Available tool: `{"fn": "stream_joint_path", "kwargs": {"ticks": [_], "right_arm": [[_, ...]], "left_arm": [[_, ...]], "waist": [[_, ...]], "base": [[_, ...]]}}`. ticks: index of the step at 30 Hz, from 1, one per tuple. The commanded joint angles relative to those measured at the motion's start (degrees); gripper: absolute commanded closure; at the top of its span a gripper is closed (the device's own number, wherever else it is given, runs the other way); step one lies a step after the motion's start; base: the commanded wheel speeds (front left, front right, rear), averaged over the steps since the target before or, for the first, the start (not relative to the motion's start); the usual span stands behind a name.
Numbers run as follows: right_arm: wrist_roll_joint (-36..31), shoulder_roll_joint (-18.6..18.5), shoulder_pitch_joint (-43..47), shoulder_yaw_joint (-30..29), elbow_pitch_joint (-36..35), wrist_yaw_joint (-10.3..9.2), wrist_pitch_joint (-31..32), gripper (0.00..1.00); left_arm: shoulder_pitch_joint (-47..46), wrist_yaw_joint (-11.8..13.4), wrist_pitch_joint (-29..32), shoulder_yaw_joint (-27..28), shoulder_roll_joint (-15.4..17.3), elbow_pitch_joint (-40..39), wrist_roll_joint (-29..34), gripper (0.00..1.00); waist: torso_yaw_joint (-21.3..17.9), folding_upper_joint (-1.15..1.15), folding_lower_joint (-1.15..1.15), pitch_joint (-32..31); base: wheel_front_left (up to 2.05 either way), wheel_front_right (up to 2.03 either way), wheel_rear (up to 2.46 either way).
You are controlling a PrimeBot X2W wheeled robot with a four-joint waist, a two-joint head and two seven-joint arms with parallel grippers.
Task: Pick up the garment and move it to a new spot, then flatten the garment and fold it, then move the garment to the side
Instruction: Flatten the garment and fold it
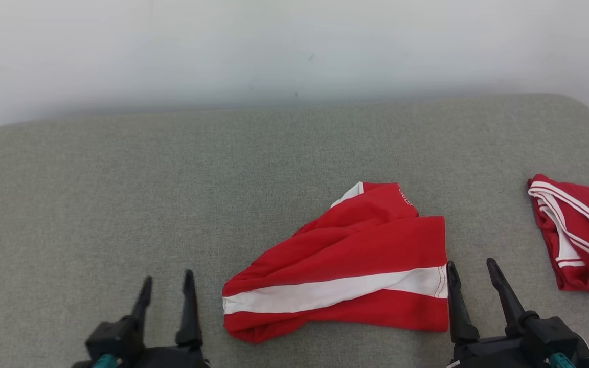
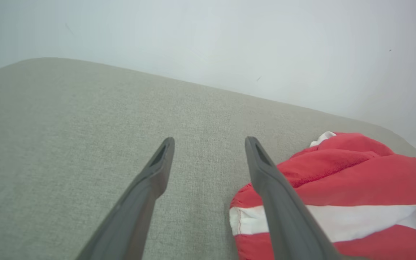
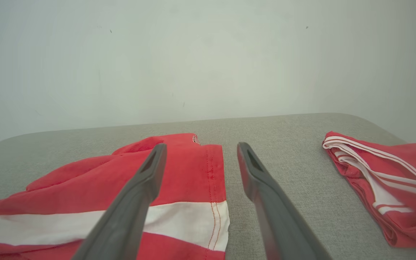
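Note:
A red garment [image 1: 350,266] with a broad white stripe lies loosely bunched on the grey cushion [image 1: 172,179], a little right of centre. In the left wrist view the garment [image 2: 356,187] sits to the right of the fingers. My left gripper [image 1: 167,289] stands open near the front edge, left of the garment and clear of it. My right gripper [image 1: 472,273] is open too, its left finger just beside the garment's right hem. In the right wrist view the garment [image 3: 186,173] spreads under the left finger.
A second red piece of clothing with thin white trim [image 1: 578,230] lies folded at the far right edge of the cushion. A pale wall [image 1: 294,46] rises behind. Bare cushion stretches to the left and back.

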Motion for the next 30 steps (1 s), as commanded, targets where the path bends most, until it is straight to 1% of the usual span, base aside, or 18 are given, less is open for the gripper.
{"fn": "stream_joint_path", "kwargs": {"ticks": [1,8,9,10,13,14,17,22,26,30], "right_arm": [[0.0,0.2,0.5,-0.4,-0.2,-0.13,0.0,0.0],[0.8,0.2,0.9,-0.9,0.3,-0.13,0.0,0.0],[0.8,0.2,0.9,-0.9,0.3,-0.13,0.0,0.0],[1.0,0.1,0.8,-1.4,0.6,-0.13,0.0,0.0],[1.2,0.2,1.1,-2.1,0.8,-0.13,0.0,0.0],[1.2,0.2,1.1,-2.1,0.8,-0.13,0.0,0.0],[1.5,0.2,1.5,-2.8,1.1,-0.13,0.0,0.0],[1.3,0.2,2.2,-3.0,1.8,-0.13,0.0,0.0],[0.6,0.1,3.0,-3.1,2.7,-0.13,0.0,0.0],[0.7,0.2,3.8,-3.3,3.5,-0.14,0.0,0.0]], "left_arm": [[2.1,-1.5,-0.1,3.6,-0.4,-2.1,4.8,0.0],[8.0,-9.0,-0.2,15.2,-4.4,-7.6,20.0,0.0],[8.0,-9.0,-0.2,15.2,-4.4,-7.6,20.0,0.0],[9.9,-11.0,-0.2,18.0,-5.6,-7.7,23.1,0.0],[11.9,-13.2,-0.2,21.9,-7.6,-7.7,26.8,0.0],[11.9,-13.2,-0.2,21.9,-7.6,-7.7,26.8,0.0],[13.8,-14.9,-0.2,25.3,-9.1,-7.2,29.4,0.0],[16.0,-17.8,-0.2,29.6,-10.8,-5.4,31.5,0.0],[16.9,-20.1,-0.2,31.5,-11.6,-3.6,32.9,0.0],[17.5,-21.4,-0.2,32.1,-12.3,-2.1,34.3,0.0]], "waist": [[0.3,0.0,0.0,-0.7],[0.2,0.0,0.0,-2.6],[0.2,0.0,0.0,-2.6],[0.1,0.0,0.0,-3.2],[0.0,0.0,0.0,-4.1],[0.0,0.0,0.0,-4.1],[-0.2,0.0,0.0,-4.8],[-0.4,0.0,0.0,-5.6],[-0.5,0.0,0.0,-6.0],[-0.7,0.0,0.0,-6.1]], "base": [[0.0,0.0,0.0],[0.0,0.0,0.0],[0.0,0.0,0.0],[0.0,0.0,0.0],[0.0,0.0,0.0],[0.0,0.0,0.0],[0.0,0.0,0.0],[0.0,0.0,0.0],[0.0,0.0,0.0],[0.0,0.0,0.0]]}}
